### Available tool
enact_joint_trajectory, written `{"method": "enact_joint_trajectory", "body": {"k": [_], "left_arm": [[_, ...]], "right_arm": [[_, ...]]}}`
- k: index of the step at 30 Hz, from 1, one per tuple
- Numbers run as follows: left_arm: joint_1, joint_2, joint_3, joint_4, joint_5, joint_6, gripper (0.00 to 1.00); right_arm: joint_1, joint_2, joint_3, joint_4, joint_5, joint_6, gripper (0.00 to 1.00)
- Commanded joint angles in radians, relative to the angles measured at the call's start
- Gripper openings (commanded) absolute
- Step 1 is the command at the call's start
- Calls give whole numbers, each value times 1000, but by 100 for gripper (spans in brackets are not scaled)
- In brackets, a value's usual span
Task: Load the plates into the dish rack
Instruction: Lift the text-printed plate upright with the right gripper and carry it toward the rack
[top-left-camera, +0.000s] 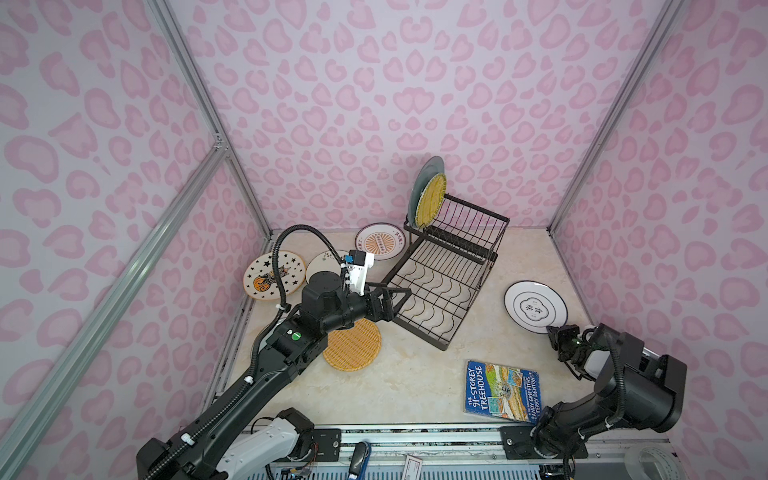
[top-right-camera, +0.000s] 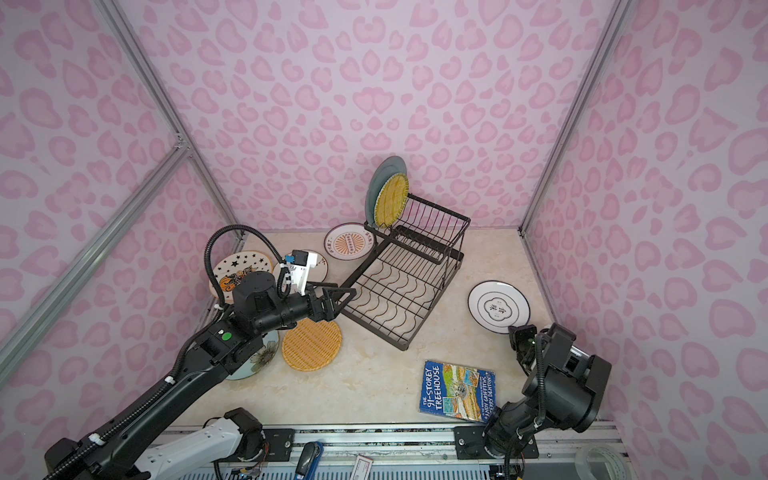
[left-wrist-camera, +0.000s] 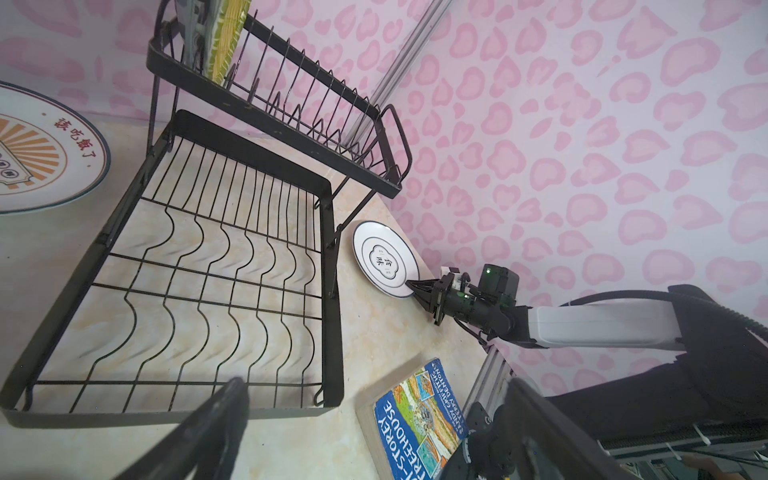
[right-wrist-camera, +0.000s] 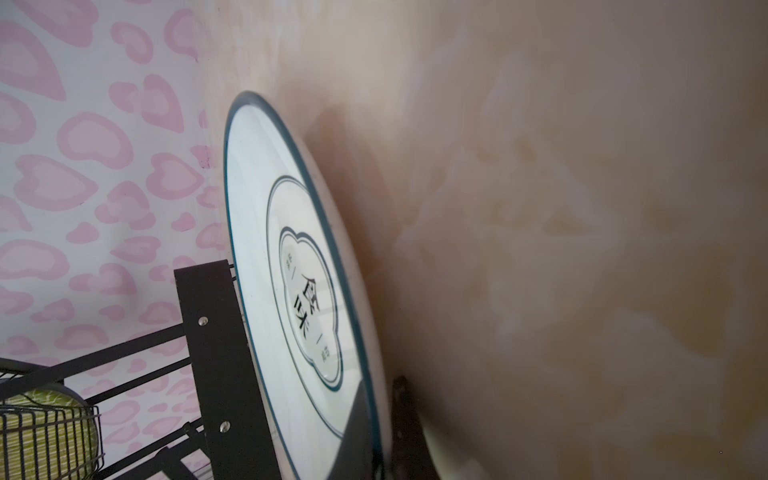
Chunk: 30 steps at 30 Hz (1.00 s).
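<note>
The white ring plate lies on the table at the right, and my right gripper is shut on its near rim. The black wire dish rack stands in the middle, with a teal-grey plate and a yellow woven plate upright in its raised basket. My left gripper hovers open and holding nothing at the flat tray's left corner. Flat on the table lie an orange woven plate, a star plate, a sprig plate and a sunburst plate.
A blue paperback book lies near the front edge between the two arms. A floral plate shows partly under the left arm. Pink patterned walls enclose the table on three sides.
</note>
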Motion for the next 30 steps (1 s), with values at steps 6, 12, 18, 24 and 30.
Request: {"method": "enact_joint_trajectory", "body": {"k": [6,12,18,24,30], "left_arm": [[1,-18,-8,32,-23,-7,98],[2,-8,-11,52,-19,-40,97],[3,7,-21,82,8,-68,98],[3,64,-53,187,109,-145,98],[-8,155,-79,259,177,-210,100]], "right_arm": [[25,-112,-43,-25,-42,39,0],[20,-238,-57,-24,-84,73,0],[20,-328,-67,5,-124,141,0],[59,-421,-119,9,-144,187,0],[101,-582,-162,-179,-120,141,0]]}}
